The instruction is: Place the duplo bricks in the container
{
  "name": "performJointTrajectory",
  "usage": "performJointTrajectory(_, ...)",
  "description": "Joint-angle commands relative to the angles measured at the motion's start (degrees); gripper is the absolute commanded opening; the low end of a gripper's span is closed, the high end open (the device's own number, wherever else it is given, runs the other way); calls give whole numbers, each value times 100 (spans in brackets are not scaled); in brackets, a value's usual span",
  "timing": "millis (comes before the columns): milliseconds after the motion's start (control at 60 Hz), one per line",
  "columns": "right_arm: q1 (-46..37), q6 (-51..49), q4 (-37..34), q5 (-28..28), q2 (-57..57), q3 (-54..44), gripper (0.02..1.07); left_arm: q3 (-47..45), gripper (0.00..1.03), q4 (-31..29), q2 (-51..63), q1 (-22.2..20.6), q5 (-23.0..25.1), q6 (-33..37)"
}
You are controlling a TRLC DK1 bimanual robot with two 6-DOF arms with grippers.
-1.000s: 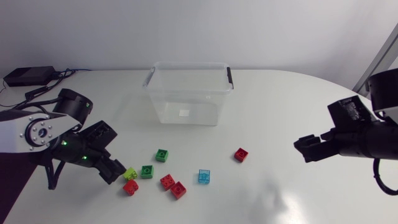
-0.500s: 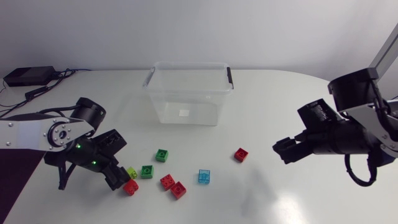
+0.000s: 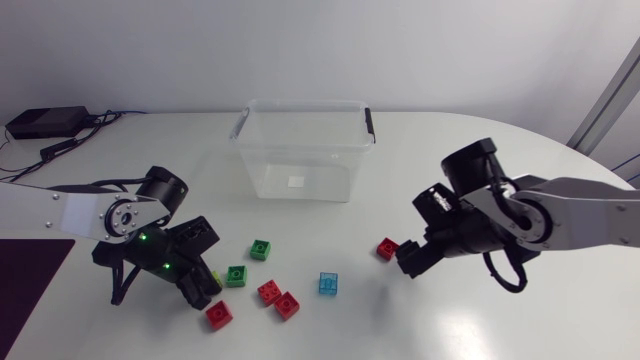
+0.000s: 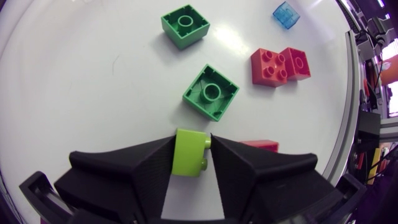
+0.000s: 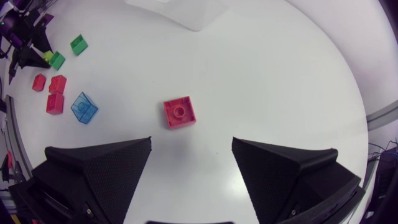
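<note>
The clear container (image 3: pixel 258 160) stands at the far middle of the table; a mark on its floor is too small to read. The left gripper (image 4: pixel 191 144) pinches a lime brick (image 4: pixel 189 155), nearly hidden from above. The right gripper (image 5: pixel 191 146) is spread wide, with a red brick (image 5: pixel 179 112) just ahead of it, untouched. Another red brick (image 4: pixel 260 145) is half hidden behind a left finger.

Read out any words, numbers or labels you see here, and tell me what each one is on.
No text is readable.
The small white label on the floor of the clear plastic container is too small to read.
The green square brick, seen closest, bears no print.
</note>
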Motion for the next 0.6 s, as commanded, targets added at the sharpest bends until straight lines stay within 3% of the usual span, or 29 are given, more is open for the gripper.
performJointTrajectory(0, 98, -216, 209, 41, 448, 116, 93, 95, 26, -17, -59, -6, 88, 169)
performJointTrajectory(450, 133, -594, 587, -38, 1538, 617, 86, 191, 25, -492, -1008, -41, 185, 248)
performJointTrajectory(583, 159, -611, 579, -187, 1722, 732, 61, 411, 25, -738, -1245, -23, 343, 178)
